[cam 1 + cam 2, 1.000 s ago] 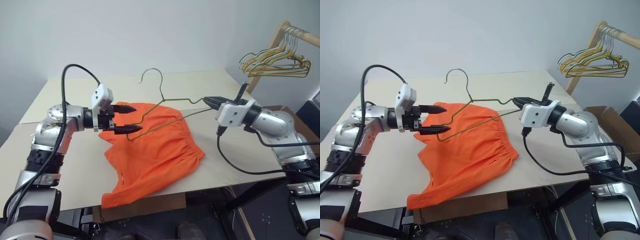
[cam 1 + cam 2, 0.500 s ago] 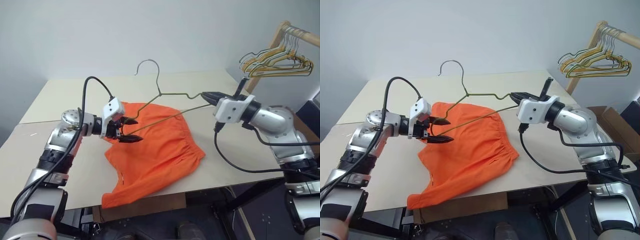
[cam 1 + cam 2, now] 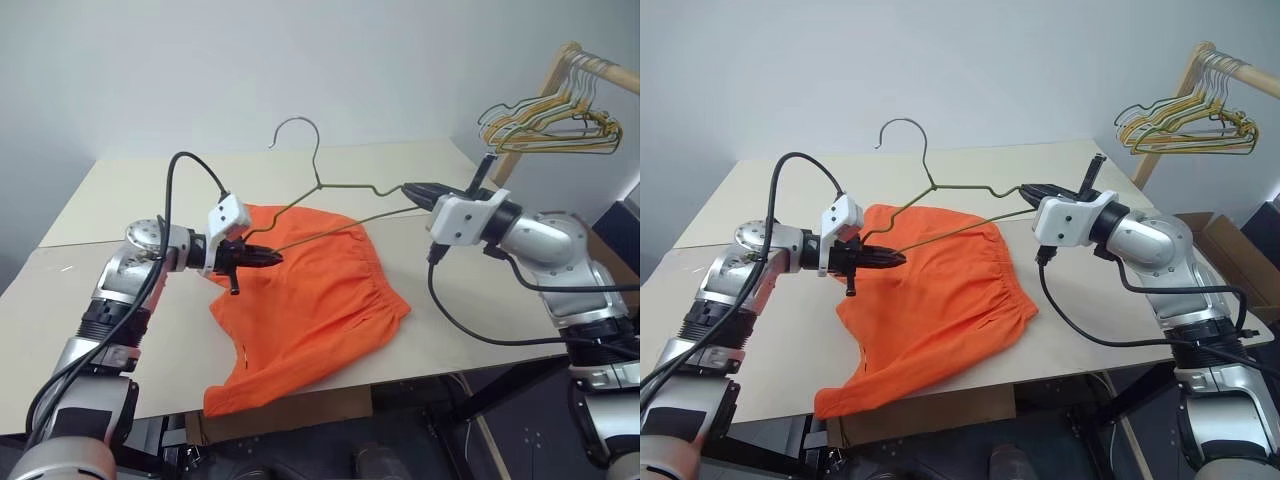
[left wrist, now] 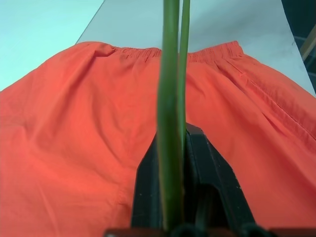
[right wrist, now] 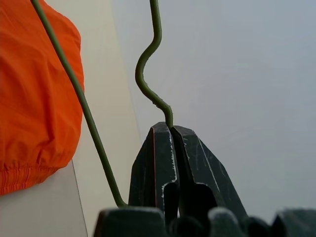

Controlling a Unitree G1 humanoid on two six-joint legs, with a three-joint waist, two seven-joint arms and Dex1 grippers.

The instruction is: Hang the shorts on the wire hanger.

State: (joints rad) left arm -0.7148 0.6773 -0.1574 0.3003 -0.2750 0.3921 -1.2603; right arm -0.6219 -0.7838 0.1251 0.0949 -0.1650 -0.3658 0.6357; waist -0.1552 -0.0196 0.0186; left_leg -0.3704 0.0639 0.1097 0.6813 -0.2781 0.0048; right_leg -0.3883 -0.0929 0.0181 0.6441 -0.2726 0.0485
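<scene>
The orange shorts (image 3: 320, 300) lie spread on the table (image 3: 150, 190), waistband toward the right. Above them hangs the wire hanger (image 3: 318, 170), hook up, held at both ends. My left gripper (image 3: 265, 257) is shut on the hanger's left corner, just over the shorts' left edge. In the left wrist view the wire (image 4: 170, 123) runs up between the closed fingers (image 4: 148, 173), with the shorts (image 4: 74, 123) beneath. My right gripper (image 3: 410, 188) is shut on the hanger's right corner, past the shorts' far right edge. In the right wrist view its fingertips (image 5: 163, 143) pinch the kinked wire (image 5: 148, 54).
A wooden rack (image 3: 545, 80) at the far right carries a bunch of gold and yellowish hangers (image 3: 545, 128). A cardboard box (image 3: 1230, 250) stands beyond the table's right edge. Bare tabletop stretches behind and to the left of the shorts.
My left gripper, open a second ago around the hanger's left corner, has dropped slightly and shut on the wire. The right gripper keeps its hold; the hanger's hook stands slightly higher.
</scene>
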